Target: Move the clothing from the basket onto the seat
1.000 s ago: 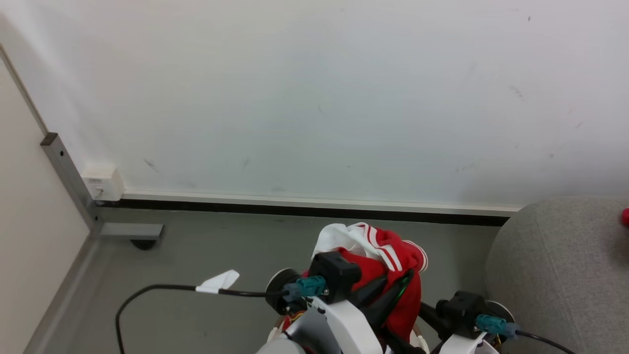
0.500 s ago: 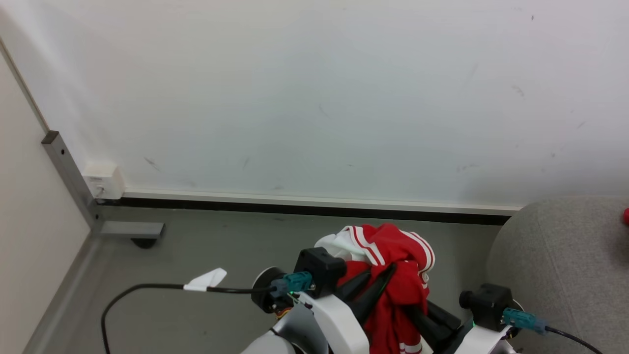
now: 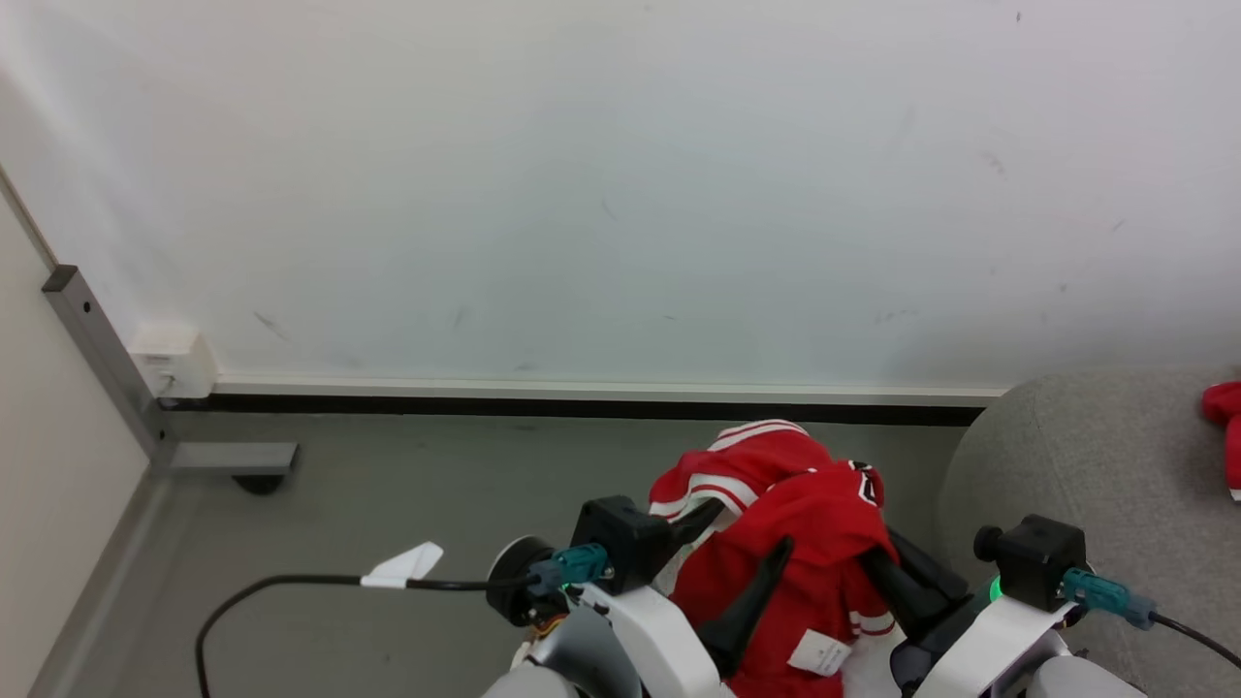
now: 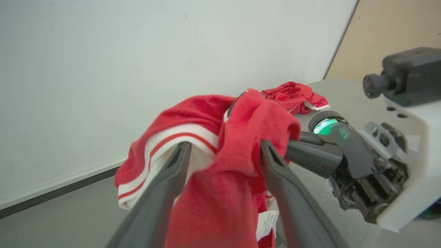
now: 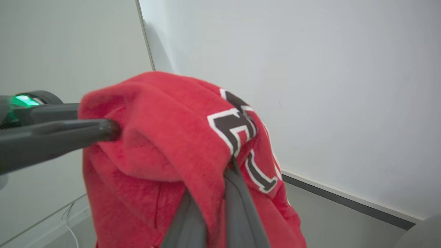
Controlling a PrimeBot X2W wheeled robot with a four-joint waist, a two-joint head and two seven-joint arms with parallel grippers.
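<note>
The clothing [image 3: 785, 528] is a bright red jersey with white-striped trim, hanging in the air between my two grippers over the grey floor. My right gripper [image 3: 873, 562] is shut on its right side; in the right wrist view the right gripper [image 5: 220, 187] pinches a fold beside the dark lettering. My left gripper [image 3: 751, 528] is open, and the cloth drapes over and between its spread fingers [image 4: 172, 172]. The seat [image 3: 1086, 465], in light grey fabric, stands at the right with another red garment [image 3: 1224, 427] lying on it. The basket is out of view.
A white wall with a dark baseboard [image 3: 582, 407] closes the far side. A grey metal post with a foot [image 3: 228, 456] and a wall socket [image 3: 170, 359] stand at the left. A black cable with a white tag [image 3: 402, 565] trails over the floor.
My right gripper has shut on the jersey. My left gripper has opened its fingers. The jersey has shifted right, toward the seat, and the camera has moved a little.
</note>
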